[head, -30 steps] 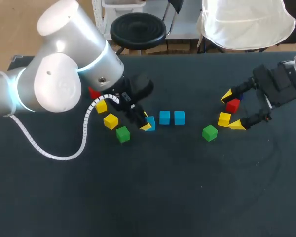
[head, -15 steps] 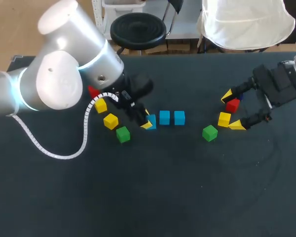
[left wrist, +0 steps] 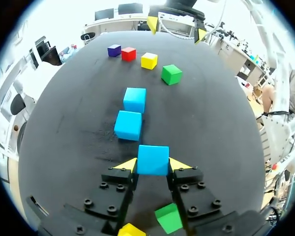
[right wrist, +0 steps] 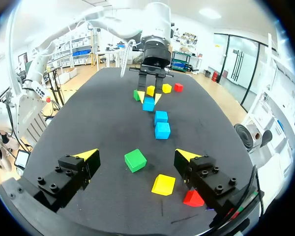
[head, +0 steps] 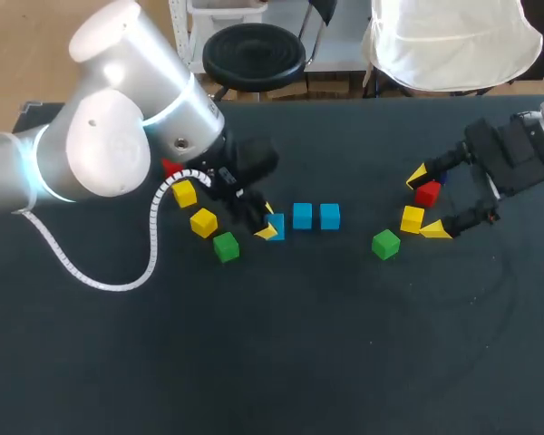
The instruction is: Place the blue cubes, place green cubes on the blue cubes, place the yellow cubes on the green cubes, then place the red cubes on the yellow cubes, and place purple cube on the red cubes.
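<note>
My left gripper (head: 270, 227) is shut on a blue cube (head: 276, 224), held in line with two other blue cubes (head: 302, 216) (head: 330, 216) to its right. In the left wrist view this blue cube (left wrist: 153, 160) sits between both yellow fingertips (left wrist: 128, 164), with the two blue cubes (left wrist: 128, 125) (left wrist: 134, 99) ahead. A green cube (head: 225, 246), two yellow cubes (head: 203, 222) (head: 184, 193) and a red cube (head: 170, 169) lie beside the left arm. My right gripper (head: 426, 205) stands open around a red cube (head: 426, 193) and a yellow cube (head: 412, 218), with a green cube (head: 385, 243) beside them. A purple cube (left wrist: 114, 50) lies beyond the red one.
In the right wrist view the green cube (right wrist: 135, 160) lies just ahead of the open fingers, with the yellow cube (right wrist: 163, 184) and red cube (right wrist: 193, 197) under the gripper. The near half of the dark table (head: 299, 362) holds only a white cable (head: 91, 276) at the left.
The left arm has shifted only slightly, with the blue cube still in its grip. The right arm has not moved.
</note>
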Robot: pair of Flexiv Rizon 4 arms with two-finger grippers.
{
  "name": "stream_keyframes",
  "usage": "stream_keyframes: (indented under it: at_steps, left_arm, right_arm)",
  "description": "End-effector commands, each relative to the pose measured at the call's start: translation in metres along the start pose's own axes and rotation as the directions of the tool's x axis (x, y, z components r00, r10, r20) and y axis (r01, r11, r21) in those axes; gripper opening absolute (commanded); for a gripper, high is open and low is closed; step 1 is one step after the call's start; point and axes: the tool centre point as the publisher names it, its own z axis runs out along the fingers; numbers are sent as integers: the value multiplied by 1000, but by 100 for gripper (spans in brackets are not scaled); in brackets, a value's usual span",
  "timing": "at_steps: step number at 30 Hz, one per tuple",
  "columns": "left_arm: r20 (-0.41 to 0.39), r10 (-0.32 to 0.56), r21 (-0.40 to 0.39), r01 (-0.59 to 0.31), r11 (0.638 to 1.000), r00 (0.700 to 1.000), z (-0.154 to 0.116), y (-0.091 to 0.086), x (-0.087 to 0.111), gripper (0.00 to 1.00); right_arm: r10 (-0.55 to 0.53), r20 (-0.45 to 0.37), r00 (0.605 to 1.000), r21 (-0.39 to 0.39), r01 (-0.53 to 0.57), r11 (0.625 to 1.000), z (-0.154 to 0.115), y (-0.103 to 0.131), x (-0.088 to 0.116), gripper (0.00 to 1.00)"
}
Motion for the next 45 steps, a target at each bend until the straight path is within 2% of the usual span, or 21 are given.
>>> stream_keyframes:
  at_steps: [1, 22, 25, 41, 45]
  left_arm:
    - [-3, -2, 16, 3, 1000, 1000, 4, 7, 1, 0]
    - [-23, -17, -4, 17, 1000, 1000, 4, 13, 0, 0]
    - [-94, -29, -28, 27, 999, 995, 6, 10, 1, 0]
    - [-94, -29, -28, 27, 999, 995, 6, 10, 1, 0]
    - [-67, -26, -27, 24, 999, 997, 2, 16, -2, 0]
  right_arm:
    - [-1, 2, 1000, 0, 1, 1000, 0, 0, 0, 100]
    - [-1, 2, 1000, 0, 1, 1000, 0, 0, 0, 100]
    - [-1, 2, 1000, 0, 1, 1000, 0, 0, 0, 100]
    - [-1, 2, 1000, 0, 1, 1000, 0, 0, 0, 100]
    - [-1, 2, 1000, 0, 1, 1000, 0, 0, 0, 100]
